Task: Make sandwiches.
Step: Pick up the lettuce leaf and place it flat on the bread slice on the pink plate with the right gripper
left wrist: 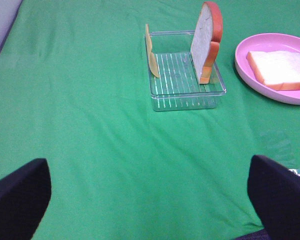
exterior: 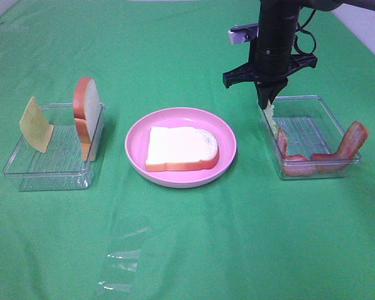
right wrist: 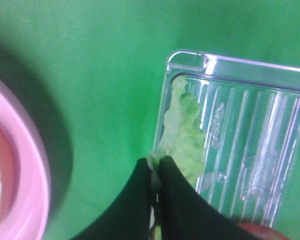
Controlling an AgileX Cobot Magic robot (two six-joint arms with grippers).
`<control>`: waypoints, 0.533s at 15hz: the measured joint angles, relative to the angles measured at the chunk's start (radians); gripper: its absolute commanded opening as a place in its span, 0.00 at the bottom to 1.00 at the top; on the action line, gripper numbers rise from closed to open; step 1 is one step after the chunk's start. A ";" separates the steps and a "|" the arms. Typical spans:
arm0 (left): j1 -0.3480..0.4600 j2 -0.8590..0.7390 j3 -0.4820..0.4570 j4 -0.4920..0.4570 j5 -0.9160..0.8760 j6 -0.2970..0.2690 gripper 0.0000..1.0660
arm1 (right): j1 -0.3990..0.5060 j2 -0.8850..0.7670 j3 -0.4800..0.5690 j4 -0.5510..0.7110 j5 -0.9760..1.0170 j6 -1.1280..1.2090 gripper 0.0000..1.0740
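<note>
Desk (exterior: pixel 187 250): covered in green cloth, carrying two clear trays with a pink plate between them.
Pink plate (exterior: pixel 137 134): round, in the middle of the desk; one flat bread slice (exterior: pixel 181 148) lies on it, white face up, crust orange-brown.
Left tray (exterior: pixel 50 165): clear and ribbed. A yellow cheese slice (exterior: pixel 35 125) leans at its far-left end, and an upright bread slice (exterior: pixel 87 115) stands on edge against its right wall.
Right tray (exterior: pixel 328 112): clear, holding pale green lettuce (right wrist: pixel 182 130) along the wall nearest the plate and red-brown bacon strips (exterior: pixel 337 153) at the near side, one strip propped up over the right corner.
Right gripper (exterior: pixel 267 100): pointing straight down over the tray's left wall, fingers pinched together on the edge of the lettuce, which lies against the tray.
Left gripper (left wrist: pixel 147 167): fingers spread wide, nothing between them, high over bare cloth, well apart from the left tray.
Clear plastic piece (exterior: pixel 125 256): flat on the cloth at the front of the desk, apart from everything else.
</note>
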 measured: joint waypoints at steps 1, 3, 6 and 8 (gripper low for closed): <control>0.000 0.000 0.000 0.000 0.000 0.000 0.94 | 0.000 -0.015 0.000 0.026 0.001 0.000 0.00; 0.000 0.000 0.000 0.000 0.000 0.000 0.94 | 0.000 -0.081 0.000 0.055 0.001 0.000 0.00; 0.000 0.000 0.000 0.000 0.000 0.000 0.94 | 0.000 -0.172 0.000 0.078 0.001 0.000 0.00; 0.000 0.000 0.000 0.000 0.000 0.000 0.94 | 0.000 -0.227 0.000 0.187 0.002 -0.013 0.00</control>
